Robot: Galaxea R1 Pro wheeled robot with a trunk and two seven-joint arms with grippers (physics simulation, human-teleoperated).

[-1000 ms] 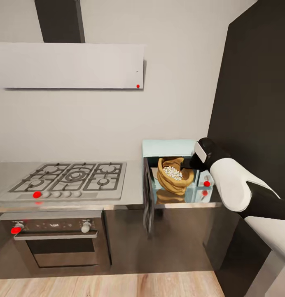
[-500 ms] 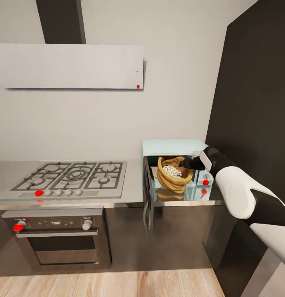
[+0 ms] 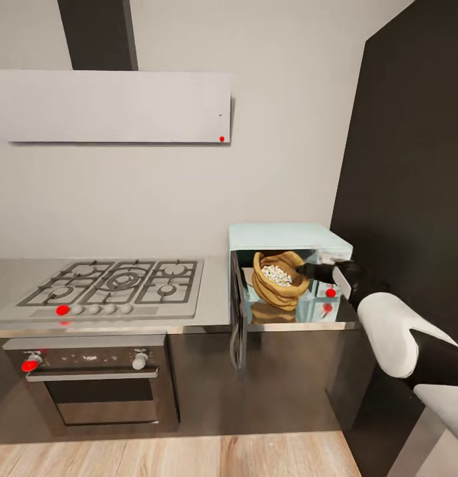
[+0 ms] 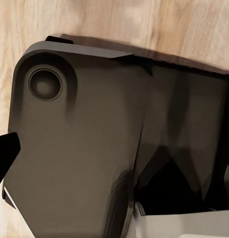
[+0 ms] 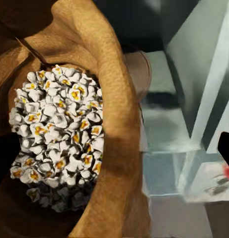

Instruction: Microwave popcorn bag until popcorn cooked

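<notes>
The pale mint-blue microwave (image 3: 282, 233) stands on the grey countertop (image 3: 216, 299) with its dark door (image 3: 237, 318) swung open toward me. The tan popcorn bag (image 3: 279, 293) sits upright inside it, heaped with white popcorn (image 3: 276, 274). My right gripper (image 3: 303, 269) is at the microwave's opening, just right of the bag's rim, and looks open. In the right wrist view the popcorn bag (image 5: 119, 109) and popcorn (image 5: 59, 134) are close up, with a dark fingertip (image 5: 226, 147) far out at the edge. A left fingertip (image 4: 5, 148) shows over my dark base.
A gas hob (image 3: 116, 281) sits left of the microwave, above a built-in oven (image 3: 90, 384). An extractor hood (image 3: 110, 106) hangs on the wall. A tall dark cabinet (image 3: 414, 165) stands close on the right. Wooden floor (image 3: 176, 457) runs along the front.
My right arm has drawn back rightward and lower, but still crosses in front of the microwave's control panel. The bag has stayed put inside. The camera shifted slightly at first.
</notes>
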